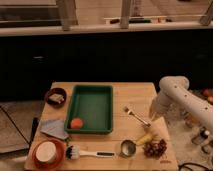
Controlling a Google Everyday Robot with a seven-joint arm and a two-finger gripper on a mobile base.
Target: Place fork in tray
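Note:
The fork (136,116) lies slantwise on the wooden table, right of the tray, tines to the upper left and handle to the lower right. The dark green tray (92,89) sits at the table's middle-left with a small orange object (76,123) in its near left corner. My gripper (154,115) hangs at the end of the white arm (172,86), just right of the fork's handle end and close above the table. It holds nothing that I can see.
A dark bowl (56,97) stands left of the tray and a grey cloth (54,128) below it. An orange plate (36,159) with a white bowl, a dish brush (90,153), a metal cup (127,148), a banana (145,137) and grapes (156,148) line the front.

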